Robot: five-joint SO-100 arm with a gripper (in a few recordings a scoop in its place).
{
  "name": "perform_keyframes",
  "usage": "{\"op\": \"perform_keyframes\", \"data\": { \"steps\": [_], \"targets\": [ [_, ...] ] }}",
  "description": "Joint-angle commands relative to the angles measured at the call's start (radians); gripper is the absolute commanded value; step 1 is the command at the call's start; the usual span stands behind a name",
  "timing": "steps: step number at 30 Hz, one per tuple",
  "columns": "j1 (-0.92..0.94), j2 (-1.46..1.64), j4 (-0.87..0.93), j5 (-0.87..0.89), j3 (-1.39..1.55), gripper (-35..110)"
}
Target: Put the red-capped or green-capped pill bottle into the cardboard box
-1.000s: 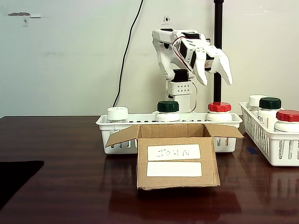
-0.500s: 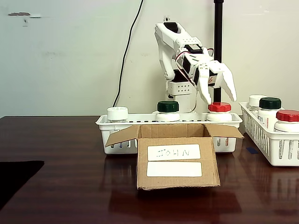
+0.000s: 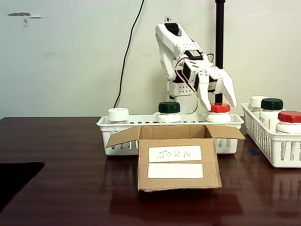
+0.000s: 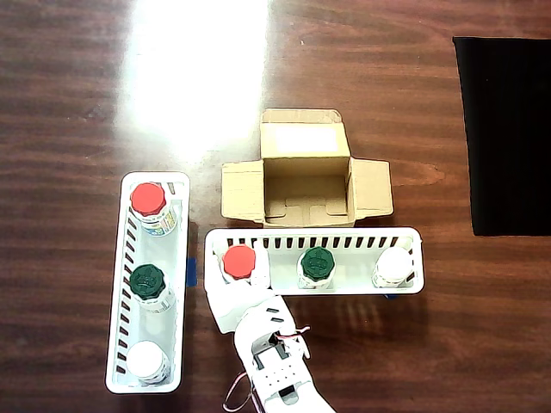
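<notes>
Now the claw [image 3: 217, 96], fingers spread wide, is hanging just above the red-capped bottle [image 3: 220, 112] in the basket [image 3: 107, 125] behind the box [image 3: 178, 162].

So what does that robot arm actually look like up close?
The arm is built of chunky white plastic segments with black motor blocks set into its joints. Thin red and white wires loop along it near the wrist. The gripper has two long white fingers that taper to blunt tips, like a claw. A square white base holds it up.
</notes>
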Motion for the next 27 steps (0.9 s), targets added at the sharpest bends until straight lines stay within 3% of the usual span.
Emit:
{"op": "perform_keyframes", "data": {
  "steps": [1,13,16,23,27],
  "targets": [
    [-0.009,-0.029,-0.097,0.012,-0.012,57],
    [0.031,0.026,-0.106,0.063,0.040,54],
    [0.041,0.040,-0.106,0.071,0.043,42],
    [0.063,0.091,-0.103,0.060,0.055,-6],
    [0.087,0.138,-0.069,0.061,0.052,1]
  ]
}}
